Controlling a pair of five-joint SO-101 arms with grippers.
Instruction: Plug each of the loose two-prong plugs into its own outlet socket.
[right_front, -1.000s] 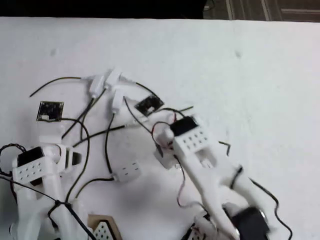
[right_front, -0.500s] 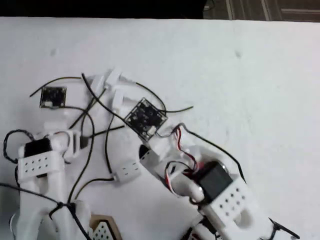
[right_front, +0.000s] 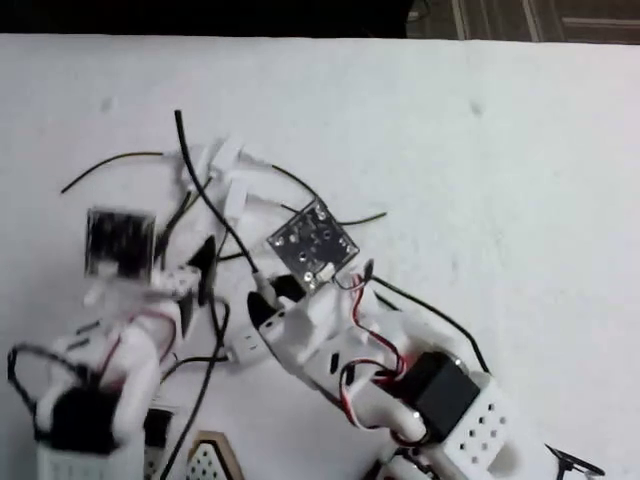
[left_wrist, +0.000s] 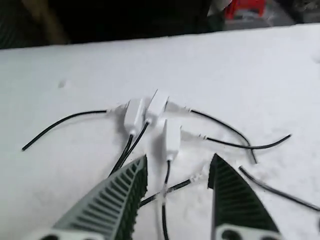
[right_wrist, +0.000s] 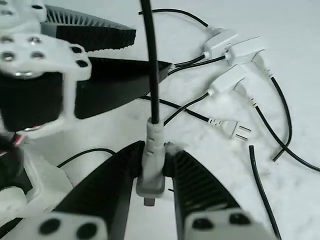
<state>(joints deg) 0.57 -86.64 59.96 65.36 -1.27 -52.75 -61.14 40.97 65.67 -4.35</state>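
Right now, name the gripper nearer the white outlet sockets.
Left. The left gripper is open just before the white outlet sockets; the right gripper is farther back, shut on a grey plug.

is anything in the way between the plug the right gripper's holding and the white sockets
Partly. The right gripper holds the grey plug, and the open left gripper sits close beside the line to the white sockets. Black cords and a loose two-prong plug lie on the table between them.

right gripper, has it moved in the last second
Yes. The right gripper, shut on a plug, has shifted left in the high view, judged against the white connector cluster.
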